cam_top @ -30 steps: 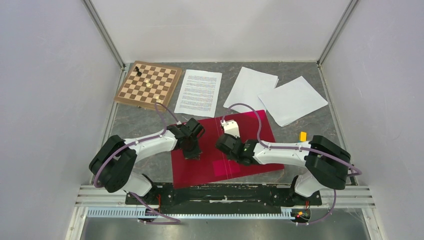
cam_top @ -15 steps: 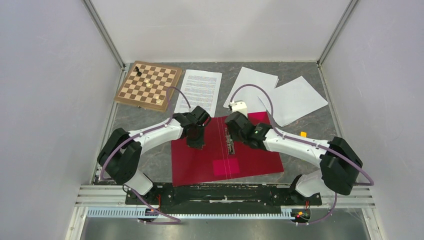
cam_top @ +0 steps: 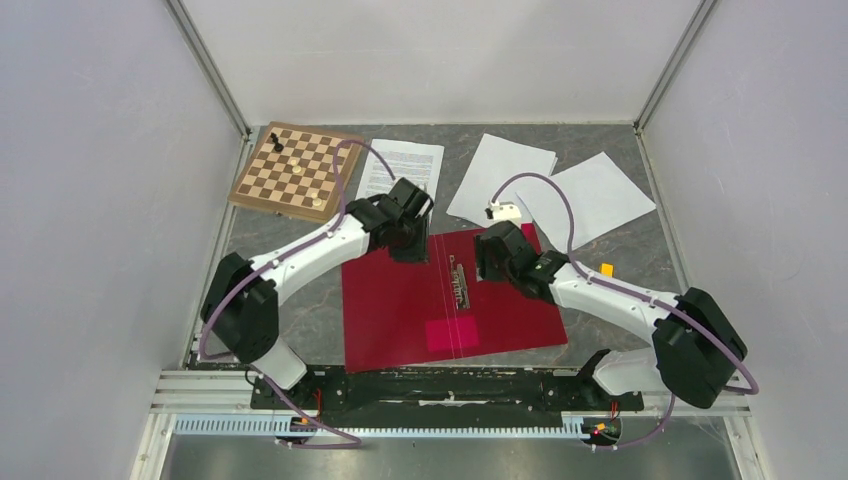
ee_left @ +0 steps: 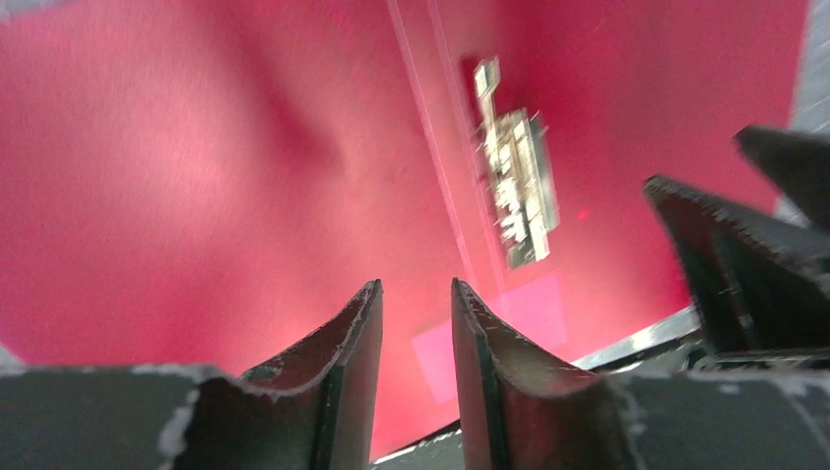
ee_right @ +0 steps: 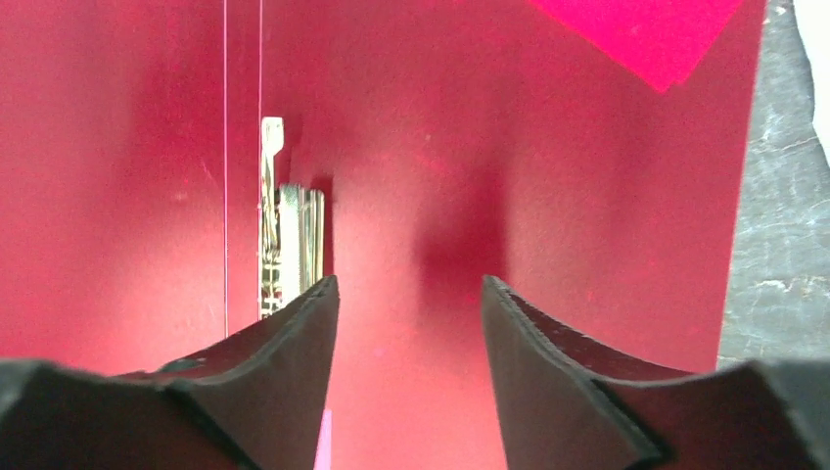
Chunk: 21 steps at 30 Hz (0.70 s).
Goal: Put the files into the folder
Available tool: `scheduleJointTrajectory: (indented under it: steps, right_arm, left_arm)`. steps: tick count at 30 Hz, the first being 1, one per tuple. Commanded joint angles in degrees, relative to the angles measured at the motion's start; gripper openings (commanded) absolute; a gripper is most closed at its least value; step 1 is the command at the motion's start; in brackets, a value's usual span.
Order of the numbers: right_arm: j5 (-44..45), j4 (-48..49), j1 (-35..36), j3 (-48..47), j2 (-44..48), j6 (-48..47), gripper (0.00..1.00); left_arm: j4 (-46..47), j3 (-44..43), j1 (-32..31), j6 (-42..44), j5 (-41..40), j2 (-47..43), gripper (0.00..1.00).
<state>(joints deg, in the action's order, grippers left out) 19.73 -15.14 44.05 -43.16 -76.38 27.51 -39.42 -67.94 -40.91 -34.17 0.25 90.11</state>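
Left arm, lower left of the overhead view: white shell links, bulky black joint housings, with a thin purple left cable looping off it. Right arm, lower right: same white-and-black build, purple right cable, small white block at the wrist. Black base plate and silver slotted rail run along the bottom edge. Left gripper: dark tapered fingers, edges chipped pale. Right gripper: matte black, cleaner edges.

Left gripper and right gripper crowd the folder's far half, clip between; its near half lies free.
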Motion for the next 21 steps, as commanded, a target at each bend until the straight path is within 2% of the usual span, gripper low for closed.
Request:
scheduleJointTrajectory:
  steps: [1,3,5,8,11,14,21]
  right_arm:
    - [0.09,4.76,-4.37,-0.27,2.82,1.48,0.63]
    - [-1.45,6.15,-9.12,-0.11,3.68,2.84,0.73]
    - [-3.52,8.49,-14.64,0.71,4.58,4.47,0.84]
    - [-7.40,11.16,-22.82,2.65,5.76,7.65,0.95]
    - [-10.06,12.76,-31.24,6.33,7.01,10.67,0.96]
    - [-16.72,18.71,-39.63,11.32,7.78,14.25,0.93]
    - [-19.55,22.46,-46.33,15.20,6.37,20.02,0.90]
  left_arm:
    - [2.75,-9.87,1.19,-2.21,-1.15,5.60,0.43]
    - [3.67,-15.35,2.23,-2.72,-0.89,9.94,0.50]
    - [5.53,-21.08,3.76,-2.36,1.93,14.67,0.51]
    - [9.52,-29.72,4.69,0.63,8.63,21.67,0.54]
    - [8.51,-38.11,4.69,1.99,10.76,27.86,0.55]
    - [10.90,-42.16,4.69,1.65,14.41,31.52,0.55]
    - [14.05,-53.87,4.26,1.25,17.10,42.70,0.57]
